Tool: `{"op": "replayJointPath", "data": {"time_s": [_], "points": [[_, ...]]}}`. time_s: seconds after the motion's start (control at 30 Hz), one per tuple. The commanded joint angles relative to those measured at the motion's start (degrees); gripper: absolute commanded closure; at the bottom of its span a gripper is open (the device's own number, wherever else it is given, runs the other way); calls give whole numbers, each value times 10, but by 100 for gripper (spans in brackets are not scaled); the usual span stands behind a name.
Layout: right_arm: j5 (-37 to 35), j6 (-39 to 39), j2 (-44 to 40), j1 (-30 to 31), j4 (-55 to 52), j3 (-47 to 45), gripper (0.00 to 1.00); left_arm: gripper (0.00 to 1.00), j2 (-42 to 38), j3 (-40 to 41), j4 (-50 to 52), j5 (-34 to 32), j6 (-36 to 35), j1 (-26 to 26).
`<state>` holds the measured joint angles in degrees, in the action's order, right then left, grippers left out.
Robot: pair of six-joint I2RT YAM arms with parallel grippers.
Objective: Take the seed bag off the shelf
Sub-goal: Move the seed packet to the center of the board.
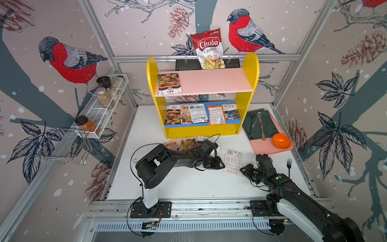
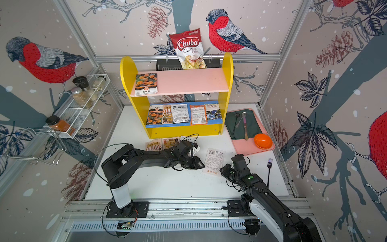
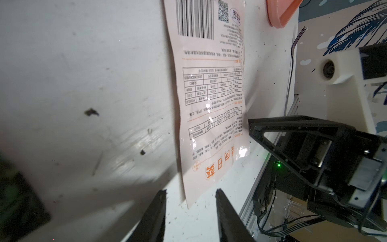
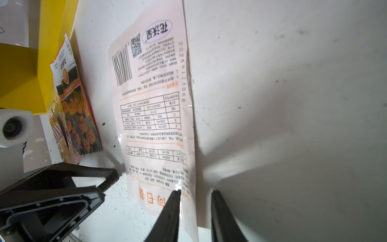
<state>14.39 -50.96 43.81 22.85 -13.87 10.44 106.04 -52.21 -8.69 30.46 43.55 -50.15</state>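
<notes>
Both left jaws and right jaws stand apart, straddling edges of bag lying flat on table: off shelf, apparently parked, ungripped.

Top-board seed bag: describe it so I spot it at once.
Find the yellow-sided shelf at the back, then its pink upper board. The seed bag lies flat at the board's left end, orange flowers on its front, and it is the only packet on that board.

Top views high, facing shelf, wrist views close — both on seed bag
</notes>
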Motion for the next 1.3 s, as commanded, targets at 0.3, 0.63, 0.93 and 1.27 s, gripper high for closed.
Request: {"op": "replayJointPath", "data": {"time_s": [0.3,0.63,0.93,1.27], "points": [[18,-15,-2,0,41,-18,76,61,24,-11,-17,7,8,-12],[22,-18,-7,0,48,-26,84,68,41,-13,-16,4,13,-16],[25,-20,-16,0,50,-29,90,75,54,-17,-24,6,16,-16],[25,-23,-24,0,53,-33,100,91,56,-18,-21,1,13,-16]]}}
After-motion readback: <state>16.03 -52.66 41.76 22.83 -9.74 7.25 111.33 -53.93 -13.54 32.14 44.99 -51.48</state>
